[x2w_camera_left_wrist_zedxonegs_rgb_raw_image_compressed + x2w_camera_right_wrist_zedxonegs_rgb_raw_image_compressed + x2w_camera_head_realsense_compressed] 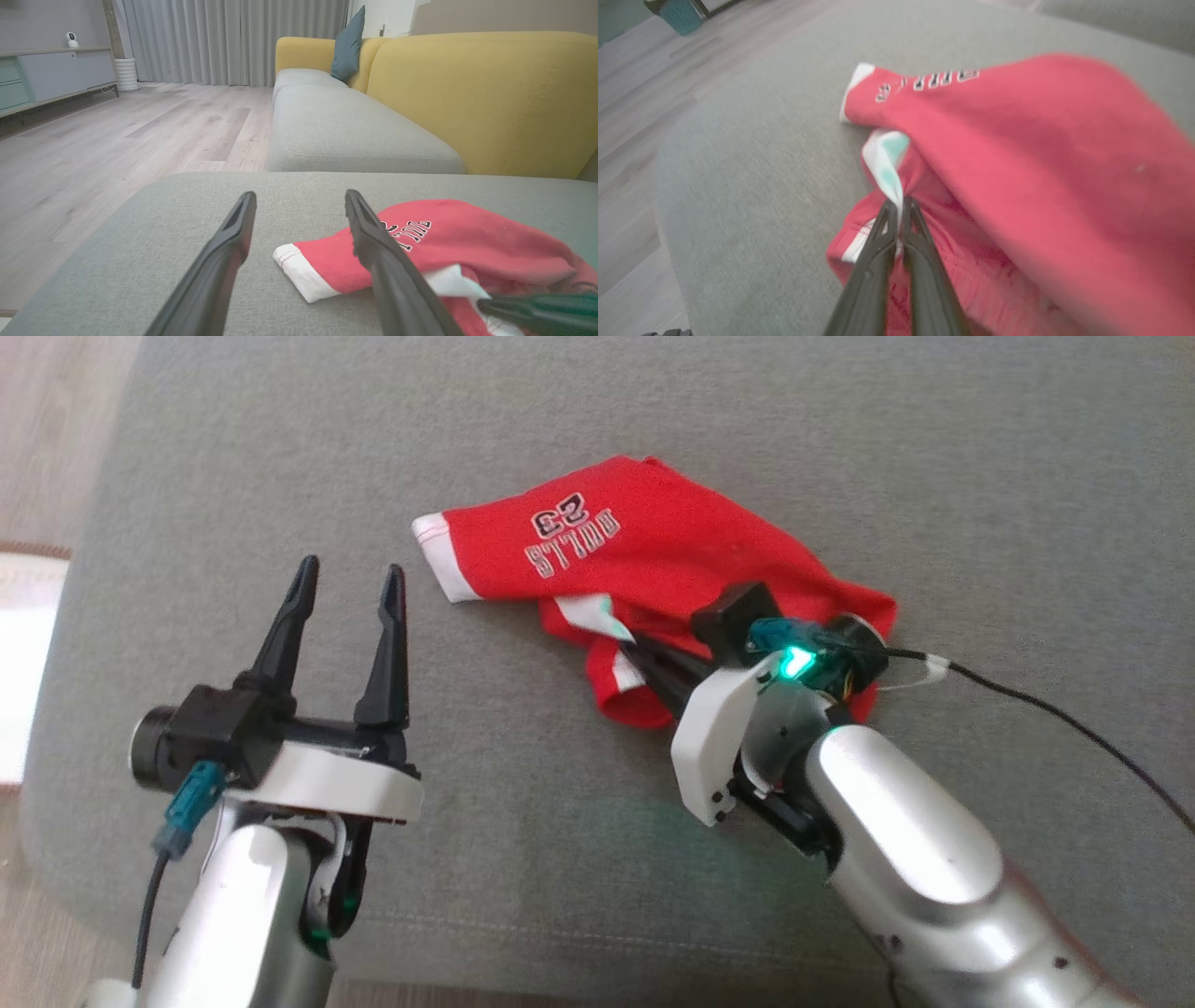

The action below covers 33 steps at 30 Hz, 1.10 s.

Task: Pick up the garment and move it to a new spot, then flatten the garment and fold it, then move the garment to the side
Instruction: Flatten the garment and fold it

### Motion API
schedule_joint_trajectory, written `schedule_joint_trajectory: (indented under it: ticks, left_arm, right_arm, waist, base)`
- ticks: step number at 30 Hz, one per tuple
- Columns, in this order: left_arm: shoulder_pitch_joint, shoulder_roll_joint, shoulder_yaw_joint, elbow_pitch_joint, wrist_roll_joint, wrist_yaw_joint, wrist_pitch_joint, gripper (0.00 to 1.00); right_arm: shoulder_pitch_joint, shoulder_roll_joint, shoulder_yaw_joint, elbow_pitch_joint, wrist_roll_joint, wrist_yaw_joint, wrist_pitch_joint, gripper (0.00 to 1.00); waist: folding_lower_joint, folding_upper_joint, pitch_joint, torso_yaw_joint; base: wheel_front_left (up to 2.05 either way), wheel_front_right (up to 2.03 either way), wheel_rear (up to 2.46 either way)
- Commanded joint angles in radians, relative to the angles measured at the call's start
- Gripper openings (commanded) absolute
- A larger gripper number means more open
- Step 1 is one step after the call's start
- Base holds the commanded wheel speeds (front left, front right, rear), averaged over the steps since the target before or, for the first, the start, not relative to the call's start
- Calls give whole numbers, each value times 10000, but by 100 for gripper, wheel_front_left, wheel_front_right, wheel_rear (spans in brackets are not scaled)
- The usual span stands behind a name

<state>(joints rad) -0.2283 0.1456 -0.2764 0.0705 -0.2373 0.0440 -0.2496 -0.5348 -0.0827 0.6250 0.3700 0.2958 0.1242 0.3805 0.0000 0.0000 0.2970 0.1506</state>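
Garment [653, 551]: red knit with white trim, black-and-white lettering and the number 23, which read upside-down in the head view. It is crumpled and partly doubled over, with one white-edged hem flat at its 9 o'clock end. It lies on the grey cushion [840, 448], toward the 12 to 1 o'clock part of the head view.

Container: a teal basket [682, 14] stands on the wood floor at 11 o'clock in the right wrist view. Its contents cannot be seen.

Right gripper [630, 649]: the fingers are pinched together on a fold of white trim at the garment's 6 o'clock edge. In the right wrist view the trim rises from between the tips [899, 203], with red cloth bunched on both sides of the fingers.

Left gripper [350, 574]: the fingers are spread wide with nothing between them, raised above the cushion. The garment's white hem sits just beside it at 3 o'clock, not touching. In the left wrist view the hem shows beyond the gap between the fingers.
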Motion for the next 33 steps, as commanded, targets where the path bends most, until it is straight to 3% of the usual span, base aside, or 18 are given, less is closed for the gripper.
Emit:
schedule_joint_trajectory:
  ticks: [1, 5, 11, 17, 18, 19, 20, 27, 33]
  left_arm:
    - [-96, 103, 430, -275, 131, 2, -121, 100]
    - [118, 132, 635, -310, 184, 15, -121, 100]
    - [347, 227, 854, -390, 240, 25, -121, 100]
    - [367, 244, 889, -404, 257, -45, -121, 100]
    - [359, 238, 884, -403, 265, -55, -121, 100]
    - [357, 231, 881, -407, 275, -59, -122, 100]
    - [365, 226, 883, -414, 284, -59, -122, 100]
    - [588, 206, 908, -414, 304, -66, -122, 100]
    - [1076, 246, 1035, -460, 315, 57, -122, 100]
  right_arm:
    - [97, -16, 156, -670, 103, 65, -131, 0]
    - [523, -850, 57, -2074, 216, 65, 26, 0]
    - [1646, -2333, -968, -3875, 190, 65, 950, 0]
    - [2606, -3535, -2062, -4365, 142, 65, 1477, 0]
    - [2725, -3577, -2174, -4349, 195, 65, 1358, 6]
    - [2849, -3540, -2317, -4310, 271, 65, 1182, 45]
    - [2978, -3446, -2484, -4256, 326, 65, 970, 100]
    - [4210, -2231, -4090, -4241, 331, 65, -980, 100]
    - [5742, -975, -5399, -5465, -254, 65, -2552, 100]
  waist:
    - [0, 0, -140, -158]
    - [0, 0, -358, -498]
    - [0, 0, -470, -976]
    - [0, 0, -395, -1159]
    - [0, 0, -380, -1168]
    - [0, 0, -369, -1178]
    - [0, 0, -367, -1191]
    - [0, 0, -576, -1228]
    - [0, 0, -1055, -1389]
  base:
    - [0, 0, 0]
    - [0, 0, 0]
    - [0, 0, 0]
    - [0, 0, 0]
    - [0, 0, 0]
    - [0, 0, 0]
    - [0, 0, 0]
    - [0, 0, 0]
    - [0, 0, 0]
